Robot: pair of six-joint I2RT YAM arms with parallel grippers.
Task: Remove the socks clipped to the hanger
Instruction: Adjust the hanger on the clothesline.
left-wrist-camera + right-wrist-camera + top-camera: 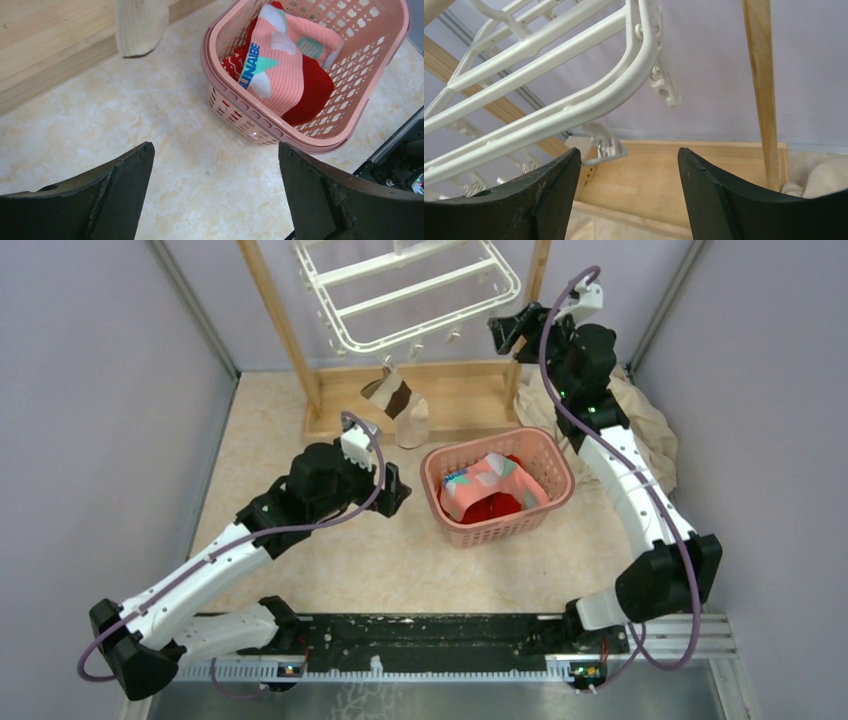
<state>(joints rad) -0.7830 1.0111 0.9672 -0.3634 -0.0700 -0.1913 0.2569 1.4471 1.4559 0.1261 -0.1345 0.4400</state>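
Note:
The white hanger (410, 290) hangs at the back inside a wooden frame. One sock dangles from a front clip: a beige sock (413, 424) with a brown band, whose toe (141, 25) shows in the left wrist view. My right gripper (503, 335) is up beside the hanger's right corner (634, 85). It is open (629, 165) and holds nothing, with a bare clip (606, 147) just off its left finger. My left gripper (395, 490) stands open (216, 150) over the table, left of the basket, and is empty.
A pink lattice basket (432, 468) sits mid-table and holds a pink sock (275, 65) on a red sock (315, 95). The wooden post (761, 90) rises right of my right gripper. The frame's base board (460, 395) lies below the hanger. A beige cloth (650, 425) is bunched at the back right.

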